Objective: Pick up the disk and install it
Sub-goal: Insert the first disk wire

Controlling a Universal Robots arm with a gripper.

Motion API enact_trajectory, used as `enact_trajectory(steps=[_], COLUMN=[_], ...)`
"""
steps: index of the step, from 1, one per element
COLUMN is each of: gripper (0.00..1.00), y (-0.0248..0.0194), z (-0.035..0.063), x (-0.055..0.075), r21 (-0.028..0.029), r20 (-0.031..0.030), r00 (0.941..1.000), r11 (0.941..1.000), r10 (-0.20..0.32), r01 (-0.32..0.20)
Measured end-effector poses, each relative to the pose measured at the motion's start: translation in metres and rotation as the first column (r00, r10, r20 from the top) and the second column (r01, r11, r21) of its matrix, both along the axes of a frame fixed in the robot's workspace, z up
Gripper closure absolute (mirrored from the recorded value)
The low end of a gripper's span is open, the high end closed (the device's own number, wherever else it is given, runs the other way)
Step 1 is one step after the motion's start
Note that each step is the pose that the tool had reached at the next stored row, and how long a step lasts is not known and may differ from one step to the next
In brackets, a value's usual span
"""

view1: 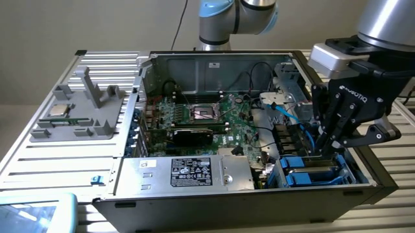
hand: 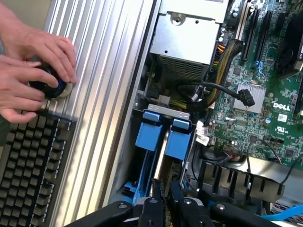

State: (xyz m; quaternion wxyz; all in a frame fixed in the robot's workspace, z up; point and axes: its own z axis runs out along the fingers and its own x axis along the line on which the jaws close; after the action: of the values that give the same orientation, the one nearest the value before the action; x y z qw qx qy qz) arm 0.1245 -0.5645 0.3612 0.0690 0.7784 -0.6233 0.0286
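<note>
— Item one, gripper?
— Black two-finger gripper (view1: 322,147): I see its jaws nearly closed, pinching the silver-grey, blue-framed disk (hand: 149,137).
— Disk location?
— On edge in the drive bay of the open black computer case (view1: 246,206), at the exterior view's right.

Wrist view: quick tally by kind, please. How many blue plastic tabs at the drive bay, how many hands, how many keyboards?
Bright blue plastic tabs: 2
Person's hands: 2
Black keyboard: 1
Total: 5

Blue-framed silver disk (view1: 310,172), down inside computer case (view1: 227,208)
</note>
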Motion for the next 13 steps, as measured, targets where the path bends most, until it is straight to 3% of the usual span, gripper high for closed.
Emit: enact_trajectory(steps=[4,10,13], gripper=[0.83,0.83,0.83], y=[0.0007,0.0008,0.0007], z=[-0.0032,-0.0034,-0.0035], x=[0.0002,0.0015,0.0017], r21=[-0.0004,-0.0002,0.0008], r20=[-0.0095,-0.01,-0.0101], r00=[0.9997,0.9995,0.9981], r11=[0.9997,0.9996,0.9982], r10=[-0.023,-0.029,-0.061], r01=[0.023,0.029,0.061])
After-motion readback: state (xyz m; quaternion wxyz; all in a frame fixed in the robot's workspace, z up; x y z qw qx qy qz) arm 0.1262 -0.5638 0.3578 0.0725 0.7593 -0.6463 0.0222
